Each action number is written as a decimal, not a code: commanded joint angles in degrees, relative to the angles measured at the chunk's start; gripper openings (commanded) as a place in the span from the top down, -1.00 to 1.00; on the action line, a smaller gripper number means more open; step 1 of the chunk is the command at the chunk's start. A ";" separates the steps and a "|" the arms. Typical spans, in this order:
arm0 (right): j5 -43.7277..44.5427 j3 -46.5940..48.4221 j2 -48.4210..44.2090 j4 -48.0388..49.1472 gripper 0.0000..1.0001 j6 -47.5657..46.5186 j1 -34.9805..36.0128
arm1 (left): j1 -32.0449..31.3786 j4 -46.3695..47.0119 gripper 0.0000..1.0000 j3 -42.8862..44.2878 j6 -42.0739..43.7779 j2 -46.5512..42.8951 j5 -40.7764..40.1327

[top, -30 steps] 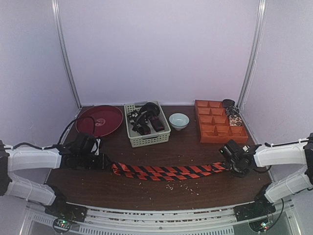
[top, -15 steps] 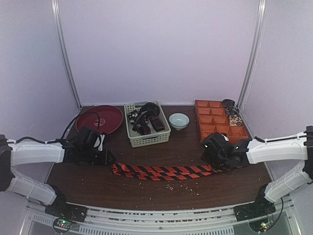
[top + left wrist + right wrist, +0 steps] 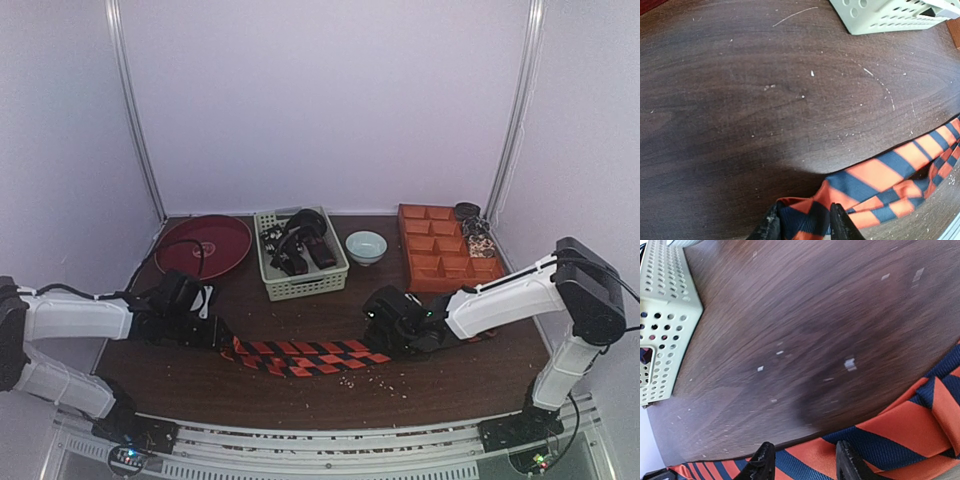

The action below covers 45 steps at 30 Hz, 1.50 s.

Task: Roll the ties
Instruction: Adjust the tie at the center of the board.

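Note:
An orange-red and black striped tie (image 3: 300, 352) lies across the front of the table, doubled over itself. At its left end my left gripper (image 3: 222, 335) is shut on the tie; the left wrist view shows that tie end (image 3: 880, 175) pinched between the fingers of the left gripper (image 3: 806, 226). My right gripper (image 3: 382, 340) is low over the tie's middle. In the right wrist view the right gripper (image 3: 805, 465) has its fingers apart, and the tie's flat band (image 3: 880, 435) runs unbunched beneath them. The right arm hides the tie's far right part.
Along the back stand a red plate (image 3: 203, 245), a pale perforated basket (image 3: 305, 290) holding dark fabric, a small light bowl (image 3: 366, 246) and an orange compartment tray (image 3: 445, 262) with dark rolled items at its far right. Pale crumbs dot the brown table.
My right gripper has travelled left from the tie's right end to its middle, and its fingers stand wider apart. The left gripper has hardly moved and keeps its hold.

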 commanded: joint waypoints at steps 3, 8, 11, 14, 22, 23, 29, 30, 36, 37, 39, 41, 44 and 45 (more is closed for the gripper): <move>-0.65 2.77 3.62 -2.72 0.21 2.86 1.14 | 0.25 3.17 0.38 -1.85 0.37 -1.58 0.81; 5.25 11.60 3.14 -6.18 0.21 -20.12 3.86 | 0.34 2.14 0.42 -2.08 -0.05 -2.57 0.31; 3.54 14.18 3.97 -4.91 0.19 -31.78 5.04 | 0.33 0.86 0.45 -1.66 -0.57 -4.33 -1.01; 0.46 14.97 5.70 -2.20 0.19 -37.66 5.95 | 0.32 0.47 0.51 -1.76 -0.85 -5.83 -1.32; 0.05 22.73 14.43 -8.57 0.19 -42.41 8.13 | 0.34 -0.09 0.76 -3.13 -1.29 -6.69 -1.62; 0.72 22.63 14.96 -9.16 0.19 -42.71 8.12 | 0.34 -0.23 0.78 -3.22 -1.43 -7.01 -1.96; 5.77 19.88 15.43 -11.81 0.23 -44.11 6.88 | 0.31 2.46 0.80 -3.62 -2.93 -7.46 -1.07; 6.16 18.78 15.30 -11.77 0.23 -44.36 6.25 | 0.33 3.77 0.79 -4.01 -3.14 -7.18 0.29; 7.17 13.79 14.18 -9.27 0.27 -46.37 1.46 | 0.30 9.66 0.80 -4.62 -5.07 -4.05 3.54; 7.26 13.25 14.07 -8.77 0.27 -46.85 0.55 | 0.30 10.37 0.81 -4.37 -5.02 -3.14 3.59; 7.34 13.00 13.97 -8.59 0.28 -47.74 -1.22 | 0.23 12.30 0.82 -3.57 -4.75 -1.05 4.58; 8.10 13.14 13.73 -9.21 0.28 -48.33 -2.40 | 0.26 13.00 0.82 -2.21 -4.44 1.18 5.49; 8.19 14.43 12.40 -10.53 0.28 -48.90 -2.68 | 0.25 11.74 0.82 -0.35 -3.46 3.65 4.59; 7.40 14.95 11.57 -10.68 0.29 -48.84 -2.43 | 0.26 10.54 0.82 0.15 -3.08 3.79 3.78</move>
